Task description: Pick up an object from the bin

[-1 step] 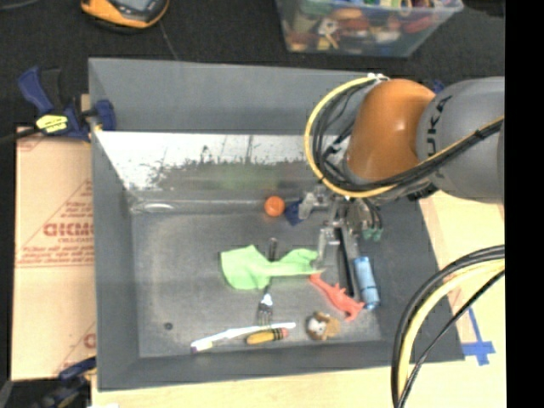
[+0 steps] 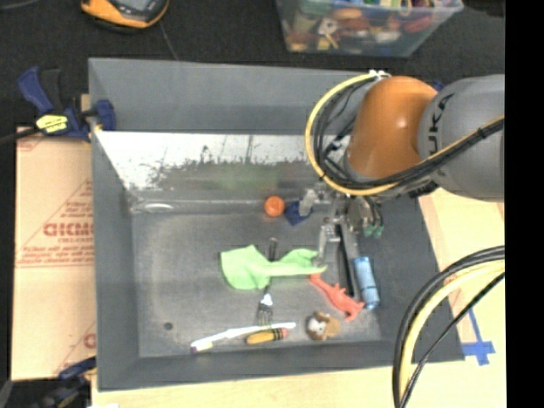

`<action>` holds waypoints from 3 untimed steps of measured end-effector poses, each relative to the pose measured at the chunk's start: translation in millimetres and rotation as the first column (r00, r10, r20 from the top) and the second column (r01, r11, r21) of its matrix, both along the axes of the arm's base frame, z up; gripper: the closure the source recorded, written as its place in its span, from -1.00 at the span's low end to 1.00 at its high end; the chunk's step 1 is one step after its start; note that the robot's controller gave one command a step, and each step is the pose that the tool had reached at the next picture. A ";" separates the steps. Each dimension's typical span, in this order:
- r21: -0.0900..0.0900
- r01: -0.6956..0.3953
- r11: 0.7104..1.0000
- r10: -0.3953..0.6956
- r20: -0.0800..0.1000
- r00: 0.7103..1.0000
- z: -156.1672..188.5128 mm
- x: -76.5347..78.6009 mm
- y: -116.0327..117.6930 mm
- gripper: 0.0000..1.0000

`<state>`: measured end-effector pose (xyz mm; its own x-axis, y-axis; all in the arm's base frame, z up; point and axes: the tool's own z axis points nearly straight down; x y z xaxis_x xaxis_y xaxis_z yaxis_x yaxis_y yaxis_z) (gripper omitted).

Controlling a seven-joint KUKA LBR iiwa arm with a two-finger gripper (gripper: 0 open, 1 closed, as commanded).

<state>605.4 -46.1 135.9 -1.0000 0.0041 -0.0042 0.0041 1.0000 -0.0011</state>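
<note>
The pincer (image 2: 327, 260) hangs over a green floppy piece (image 2: 253, 267). Clenched or released, I cannot tell. A blue tube (image 2: 365, 280) lies beside it.

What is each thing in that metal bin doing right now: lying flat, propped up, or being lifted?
Green floppy piece: lying flat mid-bin, not lifted.
Orange ball: resting by the far wall.
Blue tube: lying flat on the right.
Red toy: lying flat beside the tube.
White stick: lying flat along the near wall.
Gripper: down in the bin, at the green piece's right end.
</note>
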 end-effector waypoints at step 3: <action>0.000 0.136 0.991 -0.136 -0.004 0.991 -57.8 -18.2 4.2 -1.00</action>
<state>587.2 -41.9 78.0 -0.9902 0.1398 -0.0003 0.1398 0.9902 -0.0010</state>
